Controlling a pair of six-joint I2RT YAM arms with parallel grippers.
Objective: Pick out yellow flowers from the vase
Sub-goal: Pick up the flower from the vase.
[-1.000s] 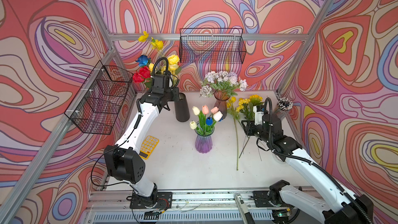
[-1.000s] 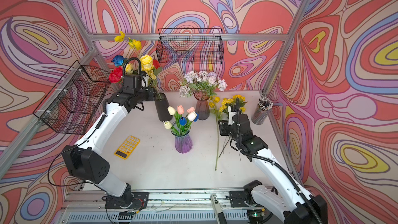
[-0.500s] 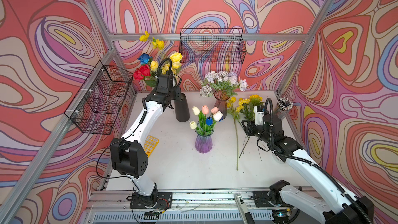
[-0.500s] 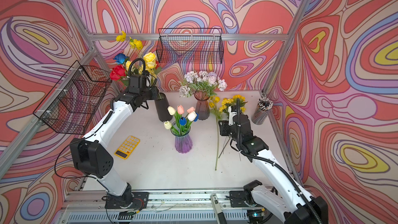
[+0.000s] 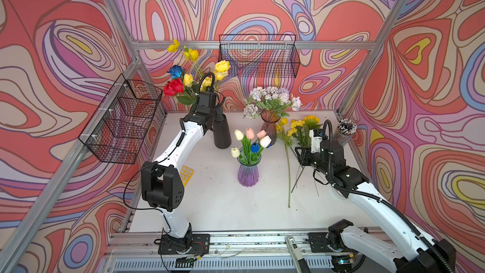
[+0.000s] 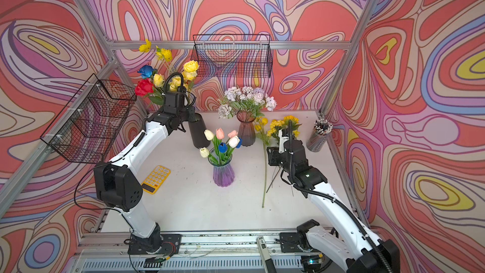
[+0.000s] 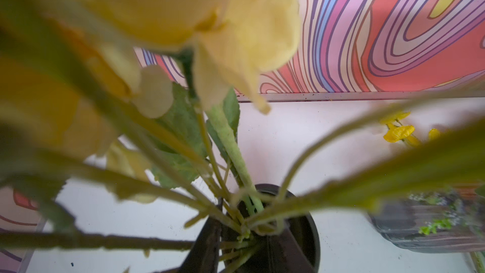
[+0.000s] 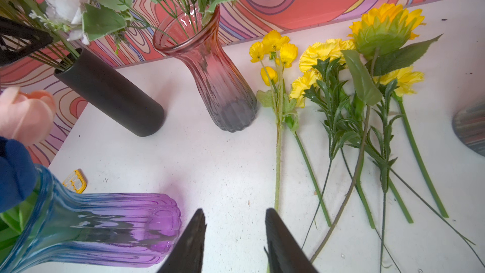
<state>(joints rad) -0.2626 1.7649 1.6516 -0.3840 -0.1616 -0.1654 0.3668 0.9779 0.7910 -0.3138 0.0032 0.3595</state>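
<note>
A black vase (image 5: 221, 133) (image 6: 199, 133) at the back left holds yellow flowers (image 5: 222, 66) (image 6: 191, 66) together with a red and a blue rose. My left gripper (image 5: 213, 114) (image 6: 189, 113) (image 7: 244, 235) hangs at the vase's mouth. Its dark fingers (image 7: 207, 245) stand on either side of a bunch of green stems, under a blurred pale yellow bloom (image 7: 236, 22). Whether they press the stems does not show. More yellow flowers (image 5: 301, 124) (image 8: 322, 51), a sunflower (image 8: 385, 27) among them, lie on the table at the right. My right gripper (image 5: 301, 154) (image 8: 235, 214) hovers open beside their stems, holding nothing.
A purple vase (image 5: 248, 173) of white, pink and blue tulips stands mid-table. Behind it is a pink vase (image 5: 269, 128) of pale flowers. A yellow calculator (image 6: 156, 179) lies at the left, and a pencil cup (image 5: 346, 127) stands at the back right. Wire baskets (image 5: 123, 119) (image 5: 258, 56) hang on the walls.
My left arm has swung its elbow inward, keeping the gripper at the black vase's mouth, and the bouquet has shifted slightly. The right arm has not moved.
</note>
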